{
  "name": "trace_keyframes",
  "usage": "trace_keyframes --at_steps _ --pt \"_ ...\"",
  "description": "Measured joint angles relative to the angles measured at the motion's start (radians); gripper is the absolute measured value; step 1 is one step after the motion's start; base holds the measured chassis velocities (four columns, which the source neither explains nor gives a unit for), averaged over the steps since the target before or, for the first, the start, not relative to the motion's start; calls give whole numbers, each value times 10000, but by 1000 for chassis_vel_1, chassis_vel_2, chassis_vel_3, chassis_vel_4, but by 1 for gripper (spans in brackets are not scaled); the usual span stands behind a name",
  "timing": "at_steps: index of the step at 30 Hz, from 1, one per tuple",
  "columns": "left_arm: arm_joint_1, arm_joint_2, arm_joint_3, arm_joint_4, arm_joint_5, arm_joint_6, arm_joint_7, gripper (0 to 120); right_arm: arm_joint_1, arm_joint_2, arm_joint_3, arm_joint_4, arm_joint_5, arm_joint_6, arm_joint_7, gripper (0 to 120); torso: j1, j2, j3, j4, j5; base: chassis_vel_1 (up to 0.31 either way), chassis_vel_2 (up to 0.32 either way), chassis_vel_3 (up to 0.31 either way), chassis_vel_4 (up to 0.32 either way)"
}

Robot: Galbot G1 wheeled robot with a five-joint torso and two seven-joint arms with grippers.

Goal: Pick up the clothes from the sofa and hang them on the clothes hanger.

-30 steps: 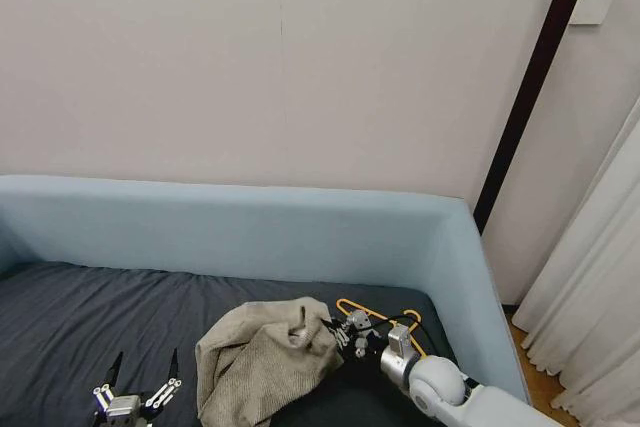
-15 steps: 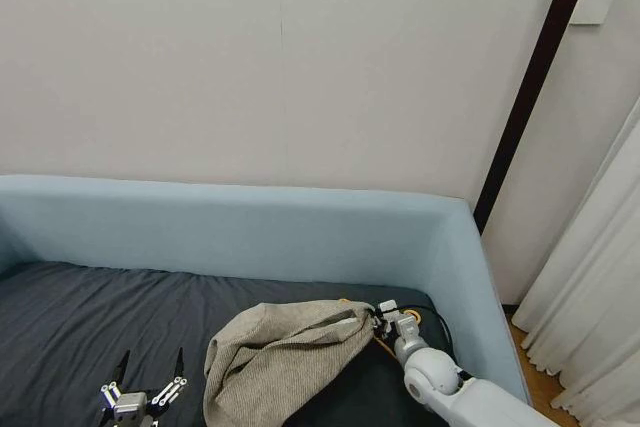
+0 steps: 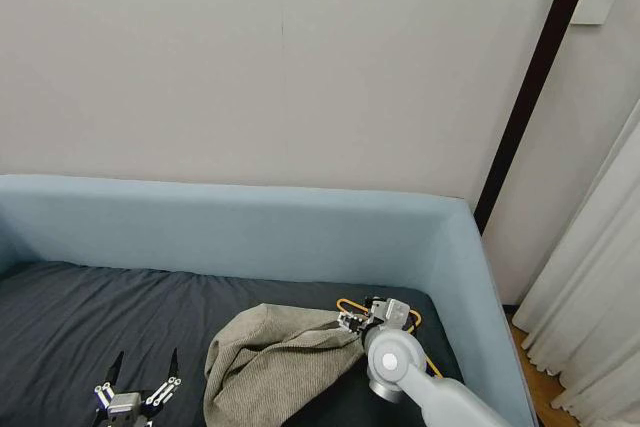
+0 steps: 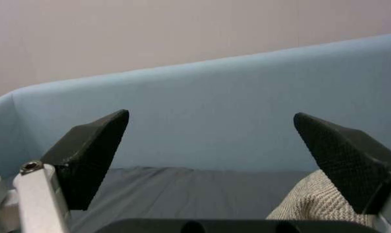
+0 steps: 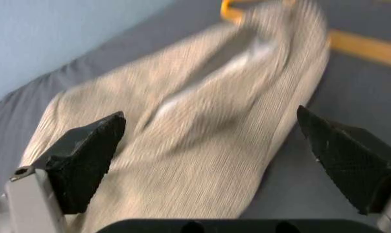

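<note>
- One sofa (image 3: 250,232) is seen, with a light blue backrest and a dark seat (image 3: 80,317).
- One beige garment (image 3: 270,367) is found crumpled on the seat, toward the sofa's right end.
- One orange hanger (image 3: 346,303) is seen lying on the seat, partly covered by the garment's right edge.
- Two grippers are counted.
- The right gripper (image 3: 352,321) is placed at the garment's upper right edge, just beside the hanger.
- In the right wrist view, its two fingers (image 5: 85,160) are spread wide with nothing clasped. The garment (image 5: 202,145) and a stretch of the hanger (image 5: 364,46) are seen beyond them.
- The left gripper (image 3: 146,357) is held over the seat, left of the garment and apart from it.
- Its two fingers (image 4: 88,150) are likewise parted and hold nothing. The backrest (image 4: 208,121) is faced, and a corner of the garment (image 4: 305,206) is seen near one fingertip.
</note>
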State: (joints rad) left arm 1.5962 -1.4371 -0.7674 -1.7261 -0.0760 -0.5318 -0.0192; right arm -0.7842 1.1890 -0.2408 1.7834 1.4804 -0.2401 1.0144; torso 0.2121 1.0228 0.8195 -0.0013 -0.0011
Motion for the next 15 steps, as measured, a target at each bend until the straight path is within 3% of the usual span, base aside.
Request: trace_keyframes --at_steps 5,15 --pt "-26 -17 12 26 12 14 -1 100 -626 854 627 -179 81 8 -52 100 0 0 1 -1 0 0 0 0 0" --pt "-54 -106 21 -7 64 82 -5 100 -450 2608 1684 -1453 -295 -139 -9 100 0 0 0 2 1 0 0 0 0"
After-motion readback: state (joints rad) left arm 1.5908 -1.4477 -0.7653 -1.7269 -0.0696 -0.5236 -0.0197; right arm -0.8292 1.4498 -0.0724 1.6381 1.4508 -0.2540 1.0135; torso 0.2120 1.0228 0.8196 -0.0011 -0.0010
